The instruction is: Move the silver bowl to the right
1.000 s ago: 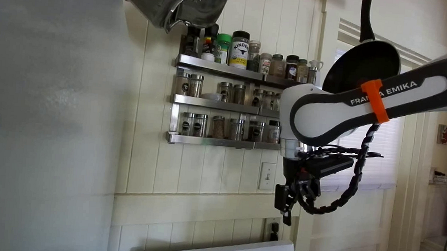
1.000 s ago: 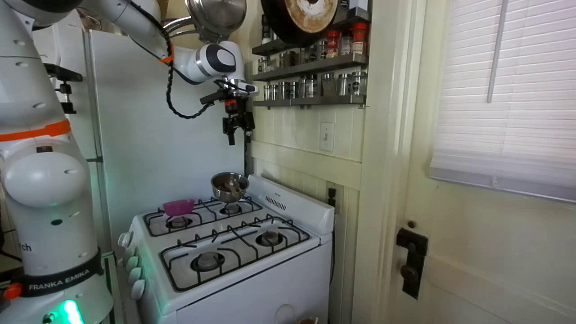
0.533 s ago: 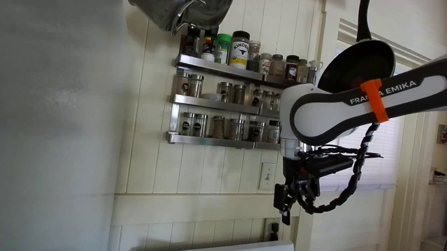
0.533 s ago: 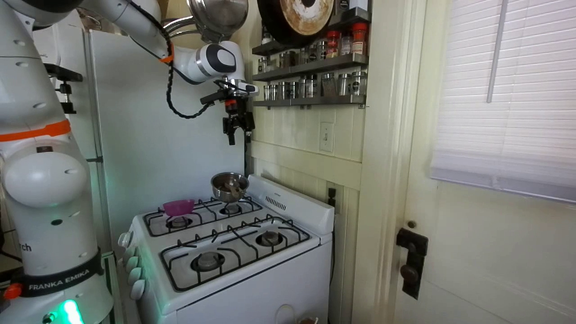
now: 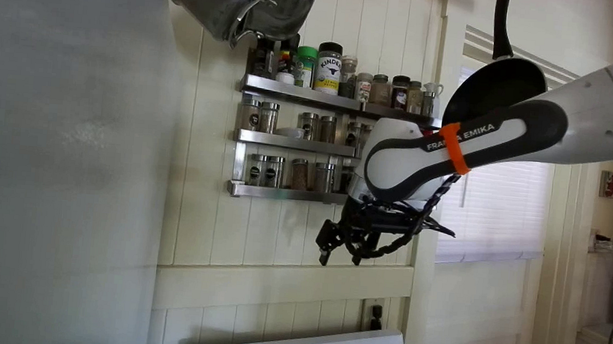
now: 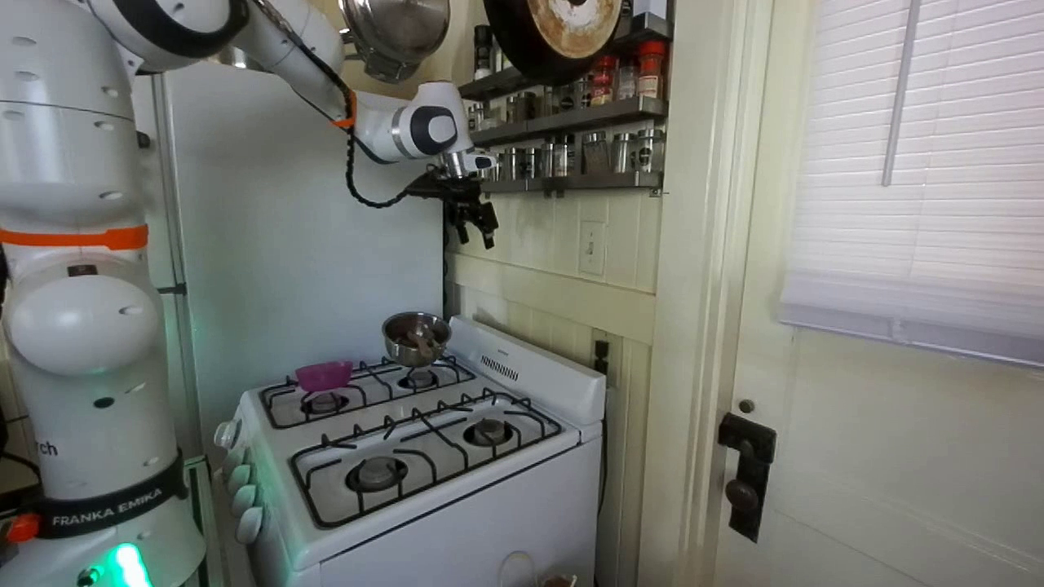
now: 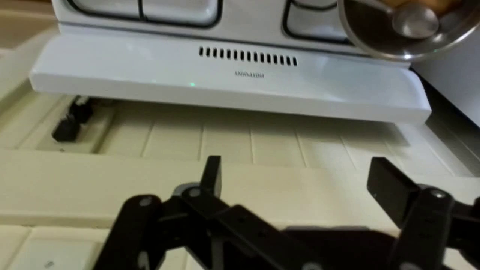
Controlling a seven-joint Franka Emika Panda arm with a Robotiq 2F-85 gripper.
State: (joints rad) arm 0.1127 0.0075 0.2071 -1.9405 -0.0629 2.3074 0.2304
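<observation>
Clearly, the tall, pale refrigerator (image 6: 302,220) towered beside the white, four-burner stove (image 6: 473,522), while the white-and-black jointed robot arm (image 6: 382,130) reached out higher than the stove's upright white back panel (image 6: 540,383). Its black two-fingered gripper (image 7: 294,175) hung tilted, jaws wide apart, and the round, shiny silver bowl (image 6: 408,355) sat on the stove's refrigerator side, nearer that panel than the shallow pink bowl (image 6: 324,376).

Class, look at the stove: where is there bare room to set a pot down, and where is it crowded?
Use the bare burners nearer the door, between knobs and back panel. Avoid the crowded burners beside the fridge: the pink bowl stands toward the front, the silver bowl toward the back.
</observation>
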